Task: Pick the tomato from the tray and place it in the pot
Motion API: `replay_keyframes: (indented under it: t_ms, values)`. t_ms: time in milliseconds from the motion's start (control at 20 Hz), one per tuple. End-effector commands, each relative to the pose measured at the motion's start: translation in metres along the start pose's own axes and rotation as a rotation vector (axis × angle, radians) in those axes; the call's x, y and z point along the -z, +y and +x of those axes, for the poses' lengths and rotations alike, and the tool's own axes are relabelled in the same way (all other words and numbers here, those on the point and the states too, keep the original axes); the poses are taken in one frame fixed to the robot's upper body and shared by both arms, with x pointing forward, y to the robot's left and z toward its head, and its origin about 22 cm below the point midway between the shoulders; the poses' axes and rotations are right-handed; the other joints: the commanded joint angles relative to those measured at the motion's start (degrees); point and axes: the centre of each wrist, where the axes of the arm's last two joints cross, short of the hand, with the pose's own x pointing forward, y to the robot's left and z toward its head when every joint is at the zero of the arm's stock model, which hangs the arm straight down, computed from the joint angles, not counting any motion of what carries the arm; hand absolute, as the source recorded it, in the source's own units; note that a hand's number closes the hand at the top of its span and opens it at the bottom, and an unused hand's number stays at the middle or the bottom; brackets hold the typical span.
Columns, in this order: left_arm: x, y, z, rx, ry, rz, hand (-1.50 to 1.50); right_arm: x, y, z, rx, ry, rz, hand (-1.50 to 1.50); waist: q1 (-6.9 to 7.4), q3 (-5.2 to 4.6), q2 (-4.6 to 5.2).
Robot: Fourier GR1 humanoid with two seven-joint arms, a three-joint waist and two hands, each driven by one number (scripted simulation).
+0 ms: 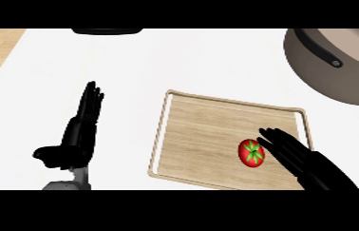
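Note:
A red tomato (251,152) with a green stalk lies on the wooden tray (203,125), toward its lower right part. My right hand (298,156) comes in from the lower right over the tray, fingers straight, their tips just right of the tomato and touching or nearly touching it. It is open and holds nothing. The grey-brown pot (324,63) with a dark handle shows partly at the upper right corner, beyond the tray. My left hand (80,130) rests open on the white counter at the left, fingers pointing away.
A dark round object (107,31) peeks in at the top edge, left of centre. A strip of wooden surface (8,42) shows at the upper left corner. White counter (203,59) lies between tray and pot.

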Motion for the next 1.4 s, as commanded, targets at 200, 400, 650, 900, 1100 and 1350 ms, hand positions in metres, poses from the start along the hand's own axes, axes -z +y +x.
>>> replay_keyframes:
  t_ms: [200, 400, 650, 900, 1100, 1350]
  values:
    - [-0.015, 0.012, -0.005, 0.01, 0.004, 0.004, 0.0, 0.028, 0.018, -0.002, -0.012, 0.009, 0.0, -1.5, 0.06, 0.0, -0.02]
    - [-0.005, 0.008, 0.0, 0.002, -0.007, 0.003, 0.0, 0.037, 0.042, -0.017, -0.016, 0.002, 0.007, -1.5, 0.03, 0.01, 0.0]
    - [-0.012, -0.003, -0.01, -0.01, 0.006, 0.003, 0.0, 0.023, 0.029, -0.014, -0.005, 0.026, 0.018, -1.5, -0.09, 0.0, -0.02]
    - [-0.009, 0.023, 0.003, 0.001, -0.01, -0.003, 0.0, 0.025, 0.042, -0.018, -0.112, -0.059, -0.099, 1.5, -0.07, 0.02, -0.05]
    - [0.001, -0.002, 0.007, 0.003, -0.001, 0.001, 0.0, 0.039, 0.049, -0.015, -0.094, -0.081, -0.184, 1.5, -0.11, 0.01, -0.02]
    - [-0.006, 0.006, -0.012, -0.007, 0.006, -0.015, 0.0, 0.058, 0.04, -0.021, -0.101, -0.11, -0.2, 1.5, 0.02, 0.0, 0.01]
